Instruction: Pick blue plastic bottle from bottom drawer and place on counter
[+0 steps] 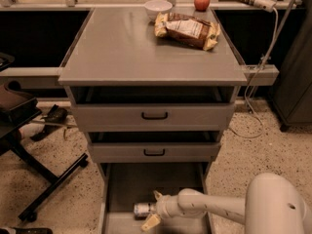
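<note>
The gripper (152, 209) is way down low, inside the bottom drawer (127, 189), under the front edge of the counter (126, 48). Its two fingers (150, 222) are spread wide apart, not closed. The blue plastic bottle (142, 209) lies on its side on the drawer floor, and its end sits right between them. The fingers do not look like they are squeezing it yet.

On the far left, a black chair (24, 130) stands on the floor next to the cabinet. On the counter, a white bowl (158, 7) sits at the back edge, about in the middle. Just to the right of it lies a crinkly snack bag (187, 29), close to the back right corner. A red apple (202, 2) sits at the back edge. Low on the right, the white arm (214, 208) reaches into the drawer.

I think the robot is at the grabbing step. Next, the fingers need to close on the bottle. Then the arm should pull it out toward the front first, because the two drawers above stick out over it. After that it can lift the bottle up and set it down on the left or front part of the counter, away from the bag.
</note>
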Robot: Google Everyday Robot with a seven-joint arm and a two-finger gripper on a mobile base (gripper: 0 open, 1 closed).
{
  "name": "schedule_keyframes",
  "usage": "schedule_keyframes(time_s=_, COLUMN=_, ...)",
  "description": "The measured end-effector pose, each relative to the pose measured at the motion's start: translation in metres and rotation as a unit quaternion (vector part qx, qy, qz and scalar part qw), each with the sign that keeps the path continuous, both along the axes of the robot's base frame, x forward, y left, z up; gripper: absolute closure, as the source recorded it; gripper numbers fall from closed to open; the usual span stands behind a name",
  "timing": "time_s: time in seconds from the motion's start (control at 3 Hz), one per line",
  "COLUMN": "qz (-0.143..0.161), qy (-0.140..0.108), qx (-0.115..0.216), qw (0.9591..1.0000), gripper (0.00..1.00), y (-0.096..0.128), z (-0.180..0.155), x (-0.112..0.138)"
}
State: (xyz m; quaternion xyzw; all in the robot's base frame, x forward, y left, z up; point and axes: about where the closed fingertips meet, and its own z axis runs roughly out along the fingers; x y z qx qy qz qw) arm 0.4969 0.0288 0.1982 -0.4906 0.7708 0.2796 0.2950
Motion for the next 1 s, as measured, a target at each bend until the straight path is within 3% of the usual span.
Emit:
schedule_keyframes(time_s=0.33, qz=0.001, qy=0.002, qx=0.013, qw=0.9999, gripper=0.00, y=0.011, z=-0.019, x=0.009)
schedule_keyframes(time_s=1.0, qz=-0.011, qy=0.001, qx=0.003, qw=0.9999, gripper=0.00, y=0.013, z=-0.048, x=0.030)
